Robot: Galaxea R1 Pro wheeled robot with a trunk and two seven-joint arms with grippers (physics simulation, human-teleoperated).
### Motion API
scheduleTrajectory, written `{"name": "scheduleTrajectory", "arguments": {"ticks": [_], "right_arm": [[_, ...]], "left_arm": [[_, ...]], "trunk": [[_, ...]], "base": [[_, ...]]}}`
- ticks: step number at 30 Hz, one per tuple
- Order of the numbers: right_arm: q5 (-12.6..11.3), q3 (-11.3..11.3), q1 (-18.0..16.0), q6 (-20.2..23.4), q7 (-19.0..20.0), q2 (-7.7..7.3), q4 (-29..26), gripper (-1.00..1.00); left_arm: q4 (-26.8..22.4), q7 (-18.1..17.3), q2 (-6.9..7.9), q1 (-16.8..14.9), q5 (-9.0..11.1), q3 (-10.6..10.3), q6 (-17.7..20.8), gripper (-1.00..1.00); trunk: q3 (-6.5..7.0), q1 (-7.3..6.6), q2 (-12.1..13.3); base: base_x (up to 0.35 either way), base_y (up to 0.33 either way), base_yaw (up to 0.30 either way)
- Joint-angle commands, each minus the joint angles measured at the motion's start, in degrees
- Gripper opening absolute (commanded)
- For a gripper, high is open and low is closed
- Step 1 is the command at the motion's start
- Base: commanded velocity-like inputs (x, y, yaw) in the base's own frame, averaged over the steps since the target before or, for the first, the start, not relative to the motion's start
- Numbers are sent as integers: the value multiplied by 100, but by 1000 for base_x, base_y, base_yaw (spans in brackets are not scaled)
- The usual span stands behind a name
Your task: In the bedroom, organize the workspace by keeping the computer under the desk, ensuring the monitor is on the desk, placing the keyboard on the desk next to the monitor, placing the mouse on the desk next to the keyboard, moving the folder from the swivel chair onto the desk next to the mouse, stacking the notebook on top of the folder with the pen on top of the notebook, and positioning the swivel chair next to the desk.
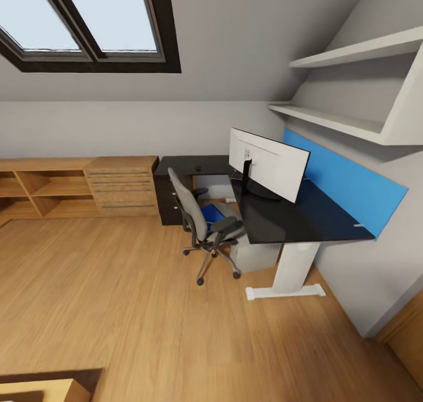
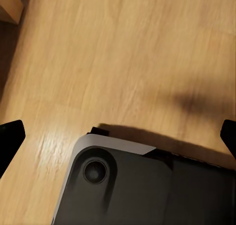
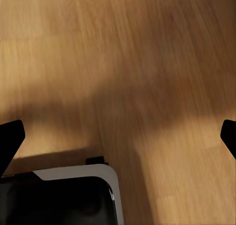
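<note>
Where it rests, folder [image 1: 211, 214] looks bright blue.

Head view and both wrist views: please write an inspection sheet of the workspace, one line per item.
Surface: desk has a glossy black top; a small dark object, too small to name, lies at its far end.
Job's things: monitor stands upright on the desk; blue folder lies on the seat of the swivel chair, which is beside the desk.
Clutter: nothing seen.
Grippers: left gripper and right gripper are open, over bare wooden floor.
Cables: nothing seen.
Surroundings: wooden cabinets, wall shelves, skylight.
</note>
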Motion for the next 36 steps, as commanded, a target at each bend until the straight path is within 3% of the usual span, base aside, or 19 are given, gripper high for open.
{"name": "scheduleTrajectory", "arguments": {"ticks": [1, 22, 36], "right_arm": [[3, -14, 0, -14, 0, 0, -1, 100], [4, -13, 3, -13, 0, -2, 3, 100], [-4, -19, 2, -12, -1, -2, 7, 100]], "left_arm": [[-6, -6, -2, 1, 22, 2, -9, 100], [-6, -7, 6, 1, 22, 2, -10, 100], [-6, -5, 6, 1, 24, 2, -10, 100]], "trunk": [[-10, 3, -6], [-29, 3, -6], [7, 3, -6]], "base": [[165, -44, 0], [260, -31, 0], [287, 75, 43]]}}
